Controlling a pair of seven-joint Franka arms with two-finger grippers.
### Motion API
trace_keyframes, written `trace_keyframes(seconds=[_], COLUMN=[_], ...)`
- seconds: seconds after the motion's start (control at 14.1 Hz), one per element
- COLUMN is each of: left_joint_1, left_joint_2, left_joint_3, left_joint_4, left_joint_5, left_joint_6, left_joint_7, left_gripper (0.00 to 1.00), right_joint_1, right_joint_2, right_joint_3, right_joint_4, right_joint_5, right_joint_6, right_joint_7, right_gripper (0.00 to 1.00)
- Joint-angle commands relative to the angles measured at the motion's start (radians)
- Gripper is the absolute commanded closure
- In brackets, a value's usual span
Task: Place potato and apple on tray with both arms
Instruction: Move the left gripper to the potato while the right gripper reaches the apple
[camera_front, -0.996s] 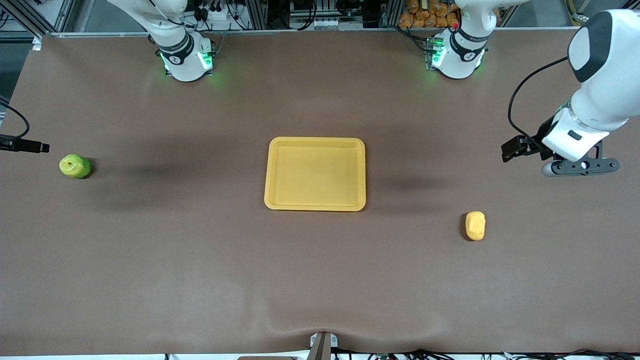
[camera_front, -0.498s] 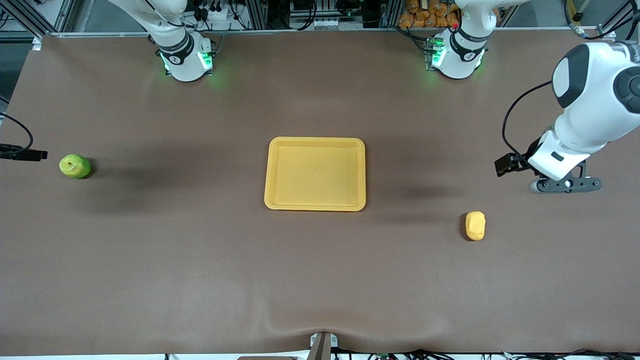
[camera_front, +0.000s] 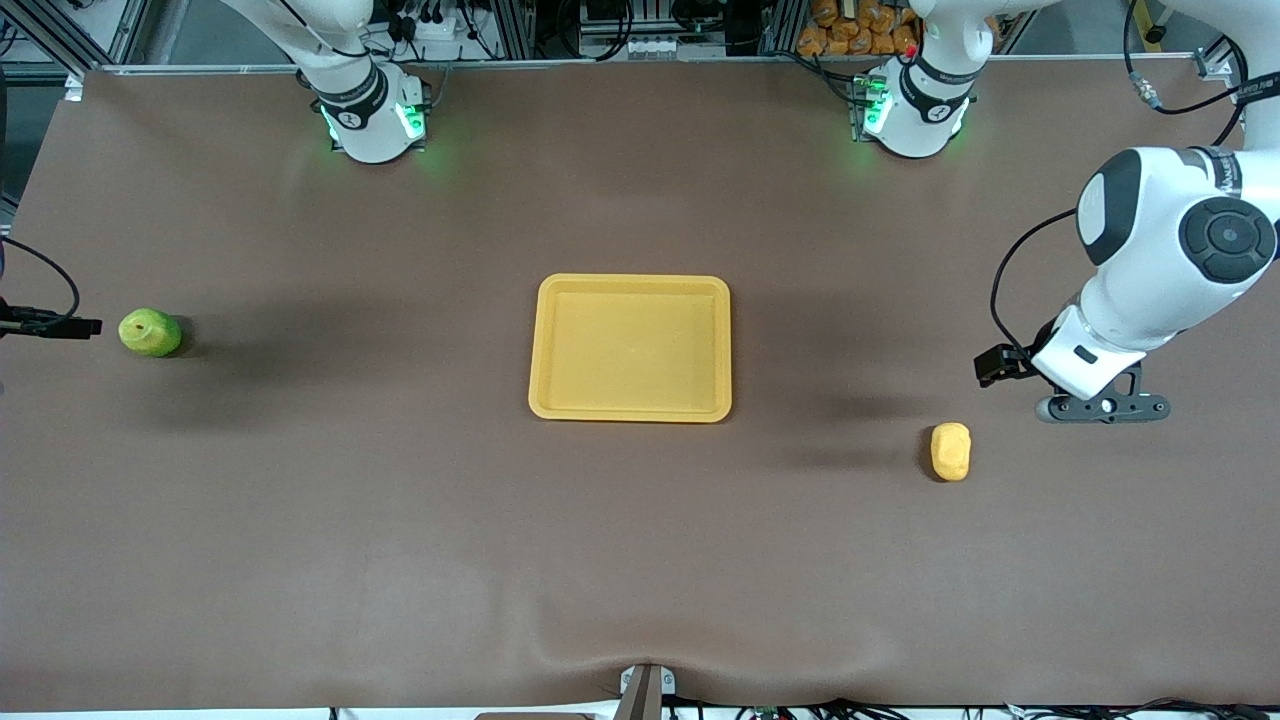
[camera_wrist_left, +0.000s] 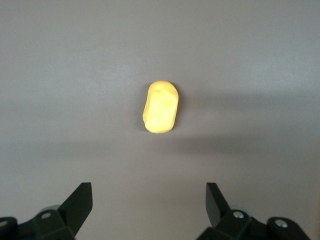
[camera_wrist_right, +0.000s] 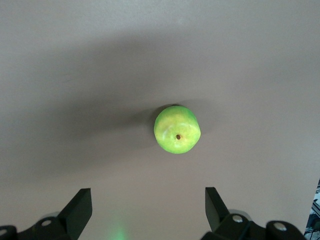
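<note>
Two arms work over a brown table (camera_front: 400, 520), and neither holds anything. At the right arm's end of the table the apple (camera_front: 150, 332) sits on the bare cloth, yellow-green, its stem dimple turned up. The right arm itself is almost wholly out of the front view; only a dark piece with a cable shows at that edge, just beside the apple. The right wrist view looks down on the apple (camera_wrist_right: 177, 129), which lies on the cloth ahead of the right gripper (camera_wrist_right: 148, 207). Its two black fingertips (camera_wrist_right: 80, 207) stand wide apart and bare, well clear of the fruit.

Midway along the table lies the tray (camera_front: 545, 345), flat, yellow-orange, with rounded corners and a raised rim. Nothing rests in it. It is well apart from both the apple and the potato.

Toward the left arm's end lies the potato (camera_front: 950, 451), a small lumpy oblong, nearer to the front camera than the tray. The left gripper (camera_front: 1100, 408) hangs over bare cloth near the potato, not over it and not touching it. In the left wrist view the potato (camera_wrist_left: 160, 107) lies ahead of the left gripper (camera_wrist_left: 150, 207), whose fingertips (camera_wrist_left: 216, 202) are spread wide with nothing between them.
</note>
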Motion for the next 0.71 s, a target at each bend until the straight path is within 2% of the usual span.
trace_keyframes(seconds=[0.0,0.64], left_joint_1=[0.006,0.009], left_joint_2=[0.030,0.151], left_joint_3=[-0.004,-0.002], left_joint_4=[0.008,0.033], left_joint_5=[0.024,0.025], left_joint_6=[0.039,0.122], left_joint_7=[0.015,-0.002], left_gripper=[0.00,0.00], right_joint_1=[-0.034,-0.086], right_joint_2=[-0.007,0.047], right_joint_3=[0.015,0.015], right_joint_4=[-0.059,-0.137], right_joint_5=[-0.024,-0.045], right_joint_6=[0.071,0.234], right_joint_7=[-0.048,-0.091], right_gripper=[0.00,0.00])
